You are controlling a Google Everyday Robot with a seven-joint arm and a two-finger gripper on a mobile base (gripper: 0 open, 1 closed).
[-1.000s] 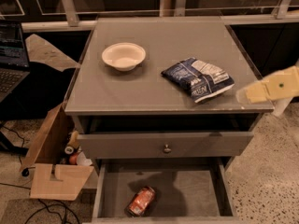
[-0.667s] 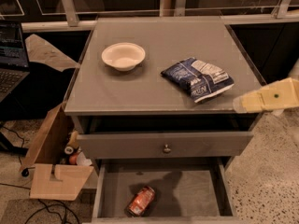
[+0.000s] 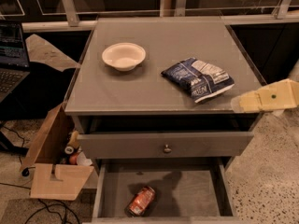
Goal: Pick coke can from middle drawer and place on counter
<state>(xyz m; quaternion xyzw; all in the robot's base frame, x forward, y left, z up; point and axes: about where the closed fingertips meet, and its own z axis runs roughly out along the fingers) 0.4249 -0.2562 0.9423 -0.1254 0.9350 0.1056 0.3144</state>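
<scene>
Grey counter point(image 3: 154, 87) spreads left of my claw point(image 3: 268, 97), which hangs by its near right corner — spread or pressed together, I cannot tell. Nothing is done yet: the coke can point(image 3: 141, 200) lies well below-left, in the open middle drawer point(image 3: 187, 190).

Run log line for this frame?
phase: pre-grasp | gripper: off right front corner of counter | coke can: on its side in open middle drawer

— Where do we see the coke can point(image 3: 141, 200)?
— Red, lying on its side near the front of the open middle drawer point(image 3: 187, 190), well below and left of the jaws.
— And the table point(image 3: 154, 85)?
— Grey and flat. We see its front right corner just beside the jaws.
</scene>
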